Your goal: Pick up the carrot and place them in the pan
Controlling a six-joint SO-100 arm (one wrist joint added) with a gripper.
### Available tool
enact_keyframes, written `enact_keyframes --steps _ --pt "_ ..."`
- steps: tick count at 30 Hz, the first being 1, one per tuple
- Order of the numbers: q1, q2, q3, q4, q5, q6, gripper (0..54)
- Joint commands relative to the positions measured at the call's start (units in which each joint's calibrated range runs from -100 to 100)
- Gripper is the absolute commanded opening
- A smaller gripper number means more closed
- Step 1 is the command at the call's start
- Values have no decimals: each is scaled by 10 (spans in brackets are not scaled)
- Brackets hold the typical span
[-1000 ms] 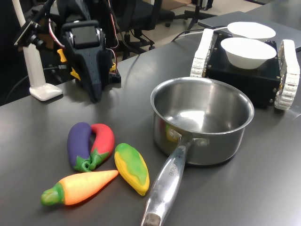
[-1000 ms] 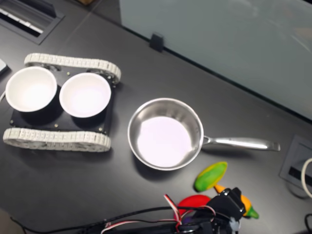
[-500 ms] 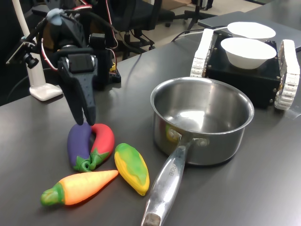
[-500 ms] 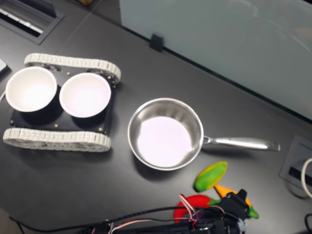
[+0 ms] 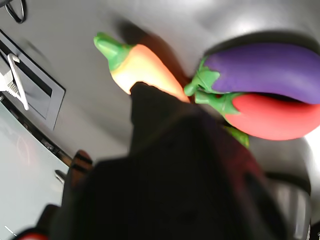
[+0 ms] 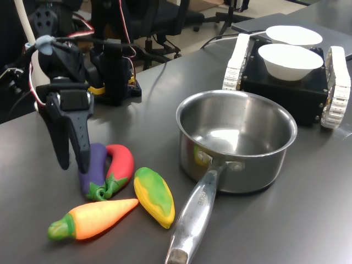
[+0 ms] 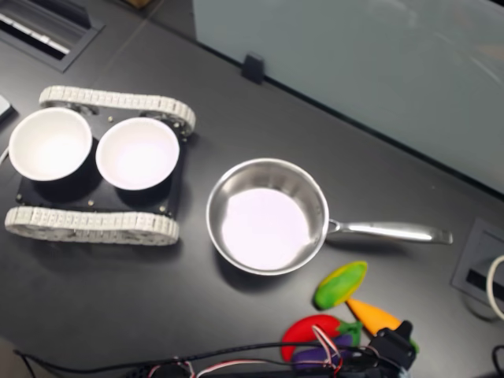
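The carrot [image 6: 93, 218] lies flat on the dark desk [image 6: 286, 220], its green leafy end toward the first exterior view's left and its tip touching or just short of the yellow-green corn toy [image 6: 154, 196]. Just behind it the purple eggplant [image 6: 91, 169] and the red pepper [image 6: 120, 165] lie curved against each other, stems toward the carrot. The pan [image 6: 236, 137] stands upright and empty to the first exterior view's right of the toys, its long handle [image 6: 192, 217] reaching toward the camera beside the corn. The tool [image 6: 73, 159] hangs point down over the carrot's leafy end, clear of it; its two dark fingers [image 6: 82, 144] stand slightly apart with nothing between them. In the wrist view the carrot [image 5: 135, 67] shows partly behind a blurred dark finger, with the eggplant [image 5: 265, 70] and pepper [image 5: 275, 117] beside it. In the second exterior view the carrot [image 7: 372, 314] lies near the picture's lower edge, between the corn [image 7: 341, 284] and the arm's dark end, and the pan [image 7: 268, 216] sits in the middle. Behind the pan in the first exterior view, two white bowls [image 6: 290, 60] rest on a black tracked base [image 6: 286, 91].
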Motion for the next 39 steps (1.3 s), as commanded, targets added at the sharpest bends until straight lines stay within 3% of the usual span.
enact_keyframes --steps 1,3,14,22,39 --pt "-5 -3 -11 -35 14 18 327" --pt "-5 7 -13 -36 19 18 352" --pt "-15 51 -25 -54 13 22 348" --pt "-35 97 -79 -19 3 31 342" --pt "-57 160 -130 -6 -12 41 315"
